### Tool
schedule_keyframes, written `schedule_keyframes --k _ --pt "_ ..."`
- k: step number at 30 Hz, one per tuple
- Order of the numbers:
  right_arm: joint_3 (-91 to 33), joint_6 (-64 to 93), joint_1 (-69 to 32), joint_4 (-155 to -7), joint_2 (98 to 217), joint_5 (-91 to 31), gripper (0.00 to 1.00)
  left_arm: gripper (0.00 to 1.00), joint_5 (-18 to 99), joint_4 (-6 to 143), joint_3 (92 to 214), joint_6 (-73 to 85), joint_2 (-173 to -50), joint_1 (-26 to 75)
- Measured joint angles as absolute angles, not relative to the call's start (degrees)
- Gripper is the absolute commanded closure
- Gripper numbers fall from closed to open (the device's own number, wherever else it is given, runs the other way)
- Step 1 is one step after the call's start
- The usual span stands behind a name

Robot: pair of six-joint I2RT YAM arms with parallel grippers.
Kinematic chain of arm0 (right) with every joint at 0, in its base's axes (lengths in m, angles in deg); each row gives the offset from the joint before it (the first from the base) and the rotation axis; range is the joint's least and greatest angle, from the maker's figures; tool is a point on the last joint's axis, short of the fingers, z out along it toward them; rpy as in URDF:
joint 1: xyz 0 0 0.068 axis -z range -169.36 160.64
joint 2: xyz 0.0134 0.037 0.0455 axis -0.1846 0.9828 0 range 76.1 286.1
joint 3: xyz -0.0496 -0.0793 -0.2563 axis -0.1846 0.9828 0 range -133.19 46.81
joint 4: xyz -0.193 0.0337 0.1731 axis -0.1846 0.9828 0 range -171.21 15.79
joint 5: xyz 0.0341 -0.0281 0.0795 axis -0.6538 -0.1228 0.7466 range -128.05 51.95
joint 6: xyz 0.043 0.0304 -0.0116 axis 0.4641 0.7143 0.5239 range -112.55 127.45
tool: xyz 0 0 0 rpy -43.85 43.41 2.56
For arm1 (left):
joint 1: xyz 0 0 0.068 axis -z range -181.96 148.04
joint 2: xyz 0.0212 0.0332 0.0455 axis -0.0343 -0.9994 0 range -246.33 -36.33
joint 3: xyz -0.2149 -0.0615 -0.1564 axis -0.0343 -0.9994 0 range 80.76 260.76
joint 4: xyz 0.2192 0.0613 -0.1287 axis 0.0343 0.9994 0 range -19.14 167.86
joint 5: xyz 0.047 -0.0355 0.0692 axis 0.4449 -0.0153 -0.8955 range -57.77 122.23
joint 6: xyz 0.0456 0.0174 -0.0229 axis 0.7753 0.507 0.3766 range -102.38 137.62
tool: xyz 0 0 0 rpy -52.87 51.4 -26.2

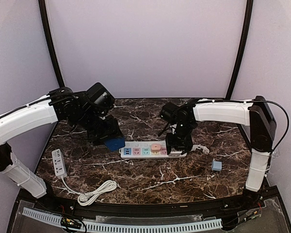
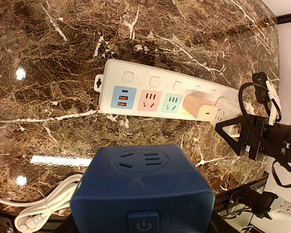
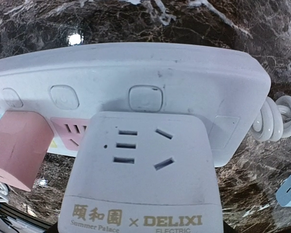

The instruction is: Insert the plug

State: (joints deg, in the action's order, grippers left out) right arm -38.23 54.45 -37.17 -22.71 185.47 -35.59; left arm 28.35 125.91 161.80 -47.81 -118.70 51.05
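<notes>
The white adapter plug (image 3: 140, 174) is hanging over the right end of the power strip (image 3: 136, 73); whether it is seated I cannot tell. The right gripper (image 1: 178, 143) is clasping it. At 9 o'clock from it, a pink plug (image 3: 14, 150) is standing in a socket. The left gripper (image 1: 111, 138) is clenching a blue cube adapter (image 2: 143, 194) just off the strip's left end. The strip is lying mid-table on brown marble (image 1: 184, 177) veined white, with pale lilac walls rising behind. Only the top view is showing a second white strip (image 1: 58, 162) at 8 o'clock with its coiled cord (image 1: 94, 192). A small light-blue block (image 1: 217, 165) is lying at 4 o'clock.
</notes>
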Motion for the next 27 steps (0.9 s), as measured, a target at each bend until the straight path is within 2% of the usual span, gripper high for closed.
schedule_keyframes --k 6,8,11,16,20,27 --pt "-41.98 59.06 -36.32 -18.91 188.02 -33.53 1.00 0.99 29.18 127.55 167.92 -48.53 -127.05 51.03" --pt "-42.90 59.54 -36.24 -17.91 188.57 -33.19 0.95 0.99 29.75 128.09 170.58 -47.89 -130.02 50.98" --pt "-43.80 59.72 -35.97 -16.62 189.14 -32.33 0.76 0.99 30.21 128.47 174.39 -46.36 -133.87 50.92" --pt "-44.72 59.24 -35.16 -14.56 189.64 -31.59 0.31 0.99 30.47 128.71 178.58 -43.63 -138.33 50.68" --pt "-45.39 58.16 -34.73 -12.24 189.95 -31.61 0.03 0.99 30.60 128.84 179.63 -41.60 -140.45 50.55" --pt "-47.34 56.33 -33.24 -10.30 189.95 -31.90 0.01 0.99 31.24 128.86 181.47 -37.40 -144.01 50.00"
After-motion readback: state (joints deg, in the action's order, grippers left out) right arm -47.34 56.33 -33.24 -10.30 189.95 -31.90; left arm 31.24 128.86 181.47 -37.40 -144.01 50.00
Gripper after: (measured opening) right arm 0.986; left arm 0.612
